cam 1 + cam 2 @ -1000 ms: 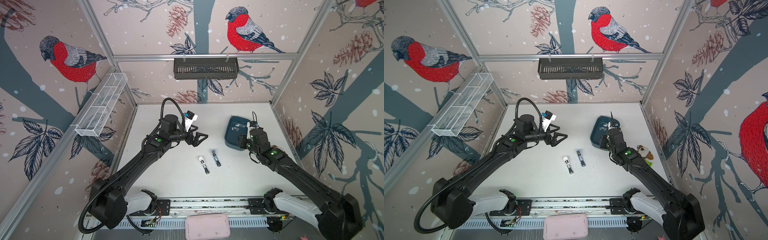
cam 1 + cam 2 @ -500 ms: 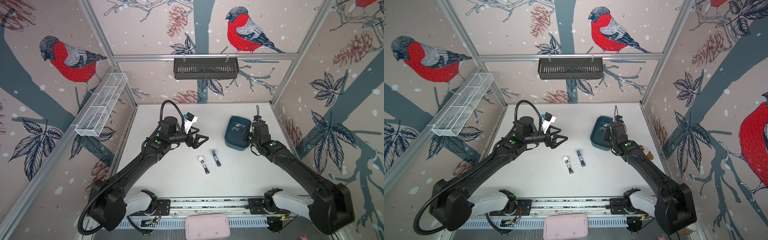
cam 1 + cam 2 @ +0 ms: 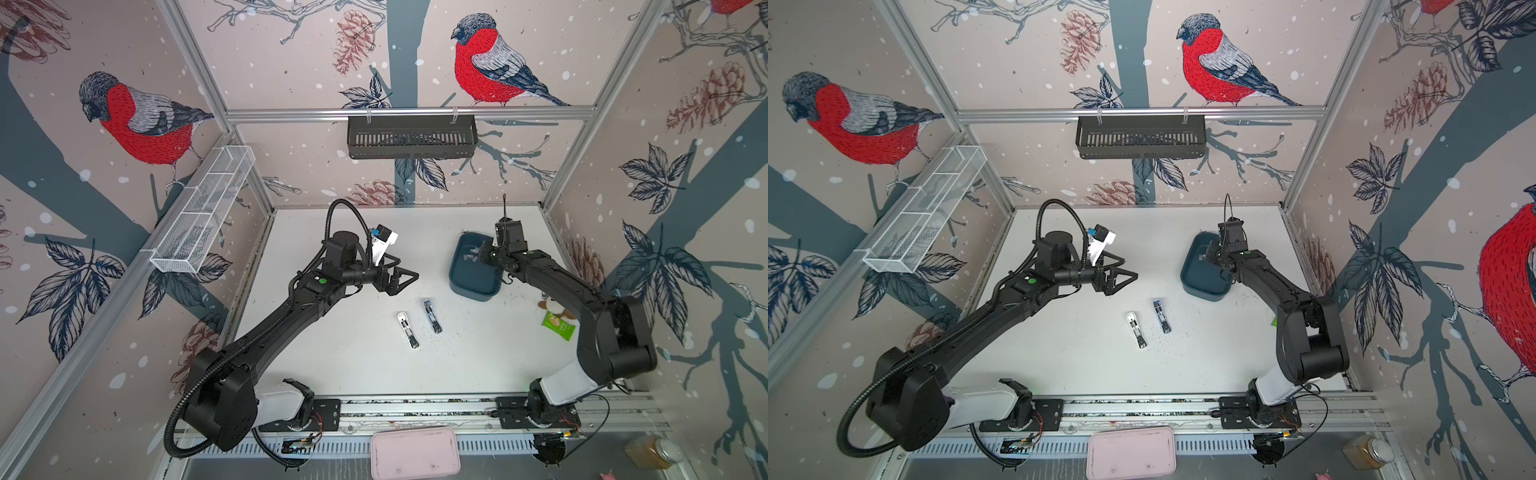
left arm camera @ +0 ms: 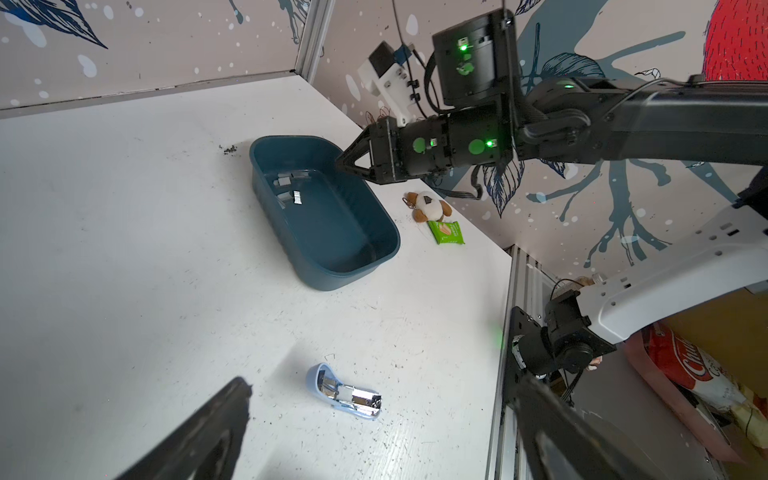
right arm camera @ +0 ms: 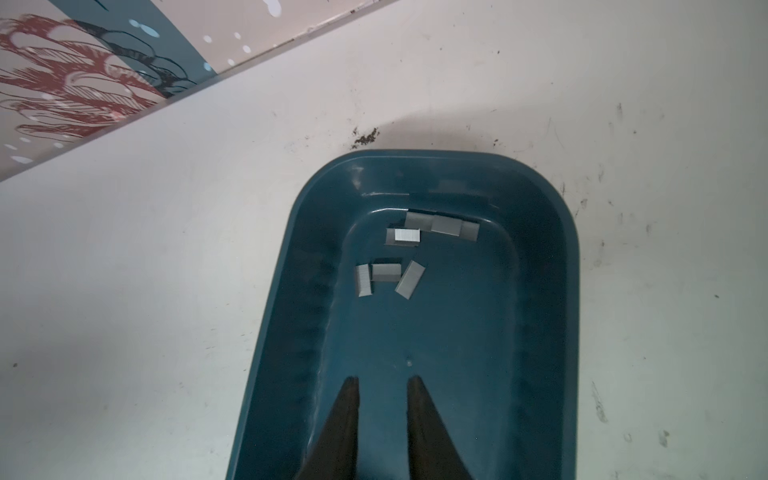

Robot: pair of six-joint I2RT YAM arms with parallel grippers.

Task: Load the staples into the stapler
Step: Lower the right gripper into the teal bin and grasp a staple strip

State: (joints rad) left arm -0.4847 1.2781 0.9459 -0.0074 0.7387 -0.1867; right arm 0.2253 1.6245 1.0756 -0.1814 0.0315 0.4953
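staples (image 5: 399,257) lay in blue tub's (image 5: 540,291) back-wall end, ahead of right gripper (image 5: 382,379) tips, apart | strips pointed mixed ways, several lined along end wall | right gripper narrow, held nothing | left gripper (image 3: 405,282) gaped wide above counter (image 3: 332,353)

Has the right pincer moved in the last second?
Yes: the right pincer has moved toward the back wall and now hangs over the blue tub, near the staples.

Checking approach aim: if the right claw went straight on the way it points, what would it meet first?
Likely the staples on the floor of the blue bin; depth is unclear, so bare floor might come first.
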